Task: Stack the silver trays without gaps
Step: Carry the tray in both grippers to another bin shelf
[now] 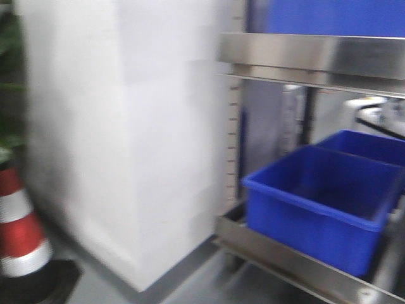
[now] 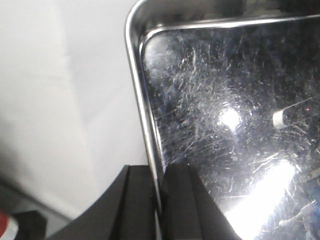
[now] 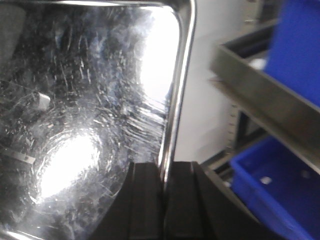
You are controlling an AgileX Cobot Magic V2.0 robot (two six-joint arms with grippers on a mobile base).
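**Tray gripped, stack not yet made**

Front view: blurred. Steel rack (image 1: 297, 54), blue bins (image 1: 316, 199), white pillar (image 1: 126, 139), striped cone (image 1: 18, 228). No trays or stack visible. Tick marks on the rack upright are unreadable.

Left wrist: left gripper (image 2: 159, 200) is clamped on the left rim of a silver tray (image 2: 225, 115), held in the air.

Right wrist: right gripper (image 3: 164, 192) pinches the right rim of a silver tray (image 3: 85, 115), likely the same 1. Placing looks wholly undone. 0 brands or labels legible.

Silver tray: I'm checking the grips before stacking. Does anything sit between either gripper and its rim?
Nothing visible does. The left gripper has its jaws shut directly on the rim of the silver tray, metal against pads, and the right gripper grips the opposite rim likewise.
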